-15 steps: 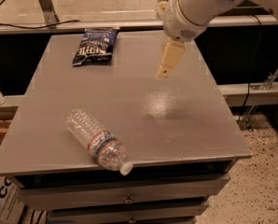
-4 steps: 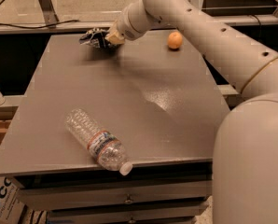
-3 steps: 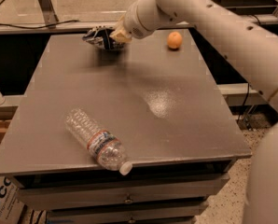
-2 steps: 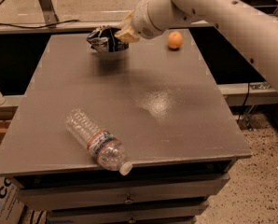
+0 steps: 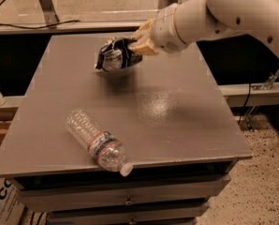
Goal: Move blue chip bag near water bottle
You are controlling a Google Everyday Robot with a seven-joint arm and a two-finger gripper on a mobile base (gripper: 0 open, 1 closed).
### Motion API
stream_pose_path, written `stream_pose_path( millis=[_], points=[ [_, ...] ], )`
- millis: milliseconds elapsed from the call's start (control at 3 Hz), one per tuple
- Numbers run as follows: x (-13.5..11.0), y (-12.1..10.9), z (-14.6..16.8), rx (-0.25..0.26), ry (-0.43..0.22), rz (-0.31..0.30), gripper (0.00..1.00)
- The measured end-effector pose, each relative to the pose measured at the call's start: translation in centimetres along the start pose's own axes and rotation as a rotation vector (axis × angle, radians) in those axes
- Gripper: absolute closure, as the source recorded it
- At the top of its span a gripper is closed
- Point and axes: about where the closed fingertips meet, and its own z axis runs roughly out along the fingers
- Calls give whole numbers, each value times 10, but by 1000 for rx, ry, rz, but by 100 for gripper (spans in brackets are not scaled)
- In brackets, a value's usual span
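The blue chip bag [image 5: 115,55] is crumpled and held off the grey table [image 5: 177,121], above its back middle. My gripper [image 5: 138,42] is shut on the bag's right end, its tan fingers [image 5: 143,46] pinching the foil. The white arm reaches in from the upper right. The water bottle [image 5: 98,141] lies on its side near the table's front left edge, white cap pointing to the front right. The bag is well behind the bottle and to its right.
The table is a cabinet top with drawers [image 5: 130,198] below. A cardboard box [image 5: 3,205] stands on the floor at the lower left. A metal rail [image 5: 83,25] and a stand leg run behind the table.
My gripper closed on the bag at the table's back left, lifted it, and has carried it to the right and toward the front. The bottle has not moved.
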Motion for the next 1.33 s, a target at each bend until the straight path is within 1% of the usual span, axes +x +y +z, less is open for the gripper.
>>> stream_pose_path(
  millis=[333, 667, 1000, 1333],
  points=[
    [19, 31, -33, -16, -6, -2, 100],
    [39, 58, -60, -44, -2, -18, 100],
    [55, 79, -79, -76, 7, -37, 100],
    [65, 101, -90, -128, 1, -60, 100]
  ],
)
